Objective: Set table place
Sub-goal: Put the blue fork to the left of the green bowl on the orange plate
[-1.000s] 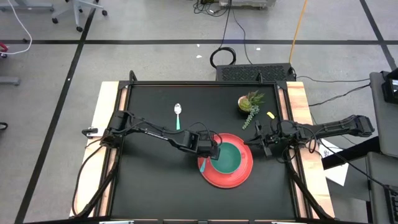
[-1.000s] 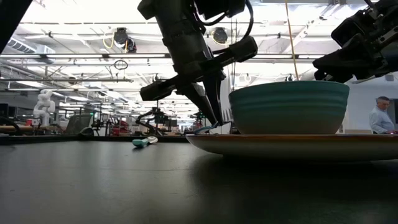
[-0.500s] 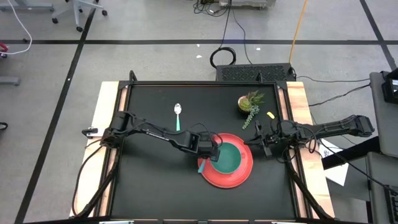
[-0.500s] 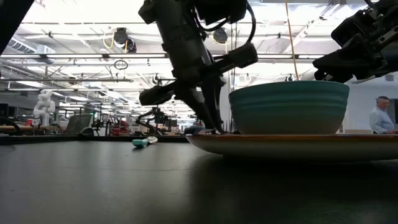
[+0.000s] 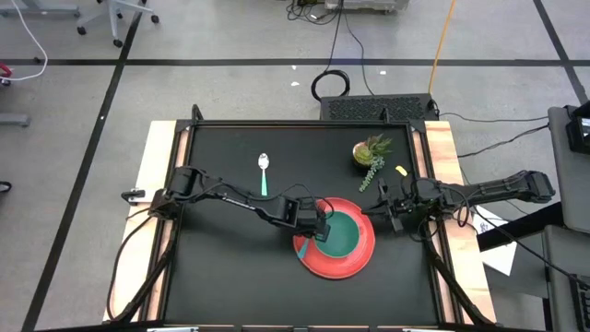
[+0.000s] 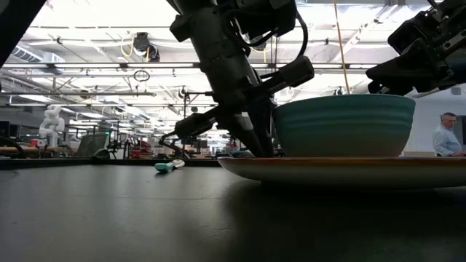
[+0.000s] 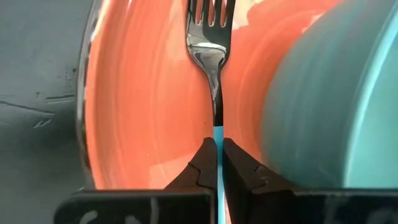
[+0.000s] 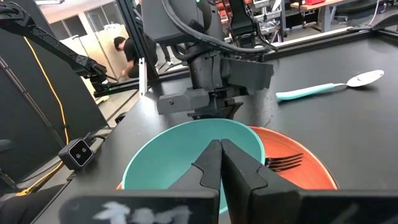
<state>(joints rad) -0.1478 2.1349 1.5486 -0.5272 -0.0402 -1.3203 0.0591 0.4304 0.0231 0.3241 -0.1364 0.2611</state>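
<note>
The round red plate [image 5: 355,258] lies on the black table [image 5: 230,267], and the teal bowl [image 5: 343,235] stands on it. My left gripper [image 5: 314,228] is over the plate's left rim, shut on the teal-handled fork [image 7: 212,56], whose tines [image 7: 211,12] point over the plate beside the bowl [image 7: 323,93]. The teal-handled spoon [image 5: 264,171] lies flat on the table toward the far edge. My right gripper [image 5: 391,215] waits just right of the plate, shut and empty; it also shows in its own wrist view [image 8: 219,149]. My left gripper pinches the fork's teal handle [image 7: 217,135] between its two fingers, where the handle meets the metal neck. The fingers [image 6: 251,135] slant down from above at the plate's left rim. The fork's metal part lies low over the red plate beside the bowl. The handle's free end [image 5: 299,245] sticks out past the rim.
A small green potted plant [image 5: 371,152] stands at the far right of the table, with a small yellow bit [image 5: 401,171] near it. Pale wood strips [image 5: 157,175] run along both short sides. A person [image 6: 445,135] shows in the room beyond.
My left gripper has gone a little toward the table's right edge, closer to the bowl, and slightly down, still shut on the fork. The fork's head has moved further in over the plate.
</note>
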